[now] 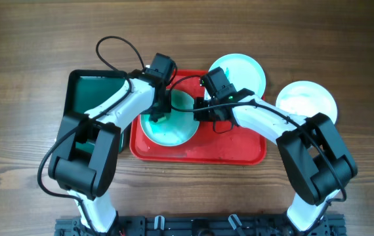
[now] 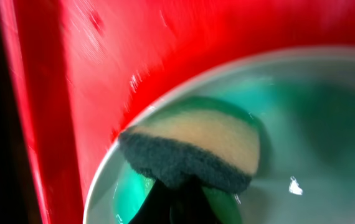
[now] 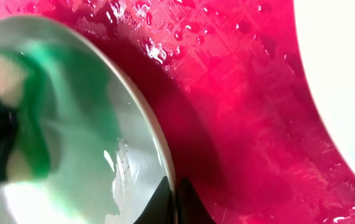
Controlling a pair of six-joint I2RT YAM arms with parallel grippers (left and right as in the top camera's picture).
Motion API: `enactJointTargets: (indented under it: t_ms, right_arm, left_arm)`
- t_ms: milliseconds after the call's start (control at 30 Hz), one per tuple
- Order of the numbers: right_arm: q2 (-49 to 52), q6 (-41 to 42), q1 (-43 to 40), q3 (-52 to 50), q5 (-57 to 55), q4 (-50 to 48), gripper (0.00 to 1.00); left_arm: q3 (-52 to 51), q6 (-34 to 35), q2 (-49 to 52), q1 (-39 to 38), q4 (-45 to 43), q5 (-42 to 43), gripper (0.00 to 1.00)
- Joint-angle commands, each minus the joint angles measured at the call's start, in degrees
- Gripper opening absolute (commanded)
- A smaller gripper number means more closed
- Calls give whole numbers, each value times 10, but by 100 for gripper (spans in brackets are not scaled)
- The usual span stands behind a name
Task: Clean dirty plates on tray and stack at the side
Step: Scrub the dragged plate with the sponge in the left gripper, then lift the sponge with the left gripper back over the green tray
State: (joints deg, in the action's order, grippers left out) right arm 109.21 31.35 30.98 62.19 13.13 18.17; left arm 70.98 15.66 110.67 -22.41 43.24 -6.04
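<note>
Wood table (image 1: 16,39); red tray (image 1: 239,154); sponge (image 2: 196,146) on plate (image 2: 314,124), teal smears

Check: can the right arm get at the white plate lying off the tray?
Probably, once freed: the white plate lies uncovered beside that arm, but the right gripper pinches the rim of the scrubbed plate in the tray.

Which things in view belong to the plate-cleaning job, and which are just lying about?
Job in hand:
- smeared plate on the red tray
- sponge, held by the left gripper
- right gripper, pinching that plate's rim
- pale plate at the tray's far edge
- white plate beside the tray

Lying about:
- dark green tray, untouched
</note>
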Motion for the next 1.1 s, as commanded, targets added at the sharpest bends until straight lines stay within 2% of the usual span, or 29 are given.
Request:
enactJointTargets:
  t_ms: [0, 100, 200, 367, 467, 500, 567, 667, 767, 833, 933, 1000, 1067]
  right_arm:
    - [10, 1, -3, 8, -4, -2, 4]
    - [10, 1, -3, 8, -3, -2, 4]
    - [10, 1, -3, 8, -3, -2, 4]
    - [9, 1, -3, 8, -3, -5, 4]
    - [10, 1, -3, 8, -3, -5, 4]
    - [9, 1, -3, 8, -3, -5, 4]
    - [10, 1, -3, 8, -3, -5, 4]
    - [10, 1, -3, 8, -3, -5, 4]
    - [10, 1, -3, 8, -3, -5, 4]
    - [10, -1, -3, 8, -3, -4, 4]
    - [10, -1, -3, 8, -3, -4, 4]
    - [10, 0, -3, 8, -3, -5, 4]
    - [10, 0, -3, 8, -1, -6, 4]
  left_arm:
    - [-25, -159, 21, 8, 65, 195, 4]
    - [-25, -267, 21, 8, 95, 322, 4]
    - [-25, -313, 21, 3, 93, 397, 4]
    - [-25, -309, 21, -16, 35, 371, 4]
    - [-25, -229, 21, -20, -33, 284, 4]
    - [-25, -176, 21, -20, -77, 210, 4]
    - [-25, -127, 21, -20, -122, 127, 4]
    - [-25, -71, 21, -20, -174, 20, 4]
    - [-25, 6, 21, -17, -188, -90, 4]
    - [-25, 43, 21, -11, -170, -131, 4]
    - [-25, 79, 21, -5, -114, -135, 4]
    - [-25, 97, 21, -6, -62, -121, 4]
    - [-25, 96, 21, -6, -13, -69, 4]
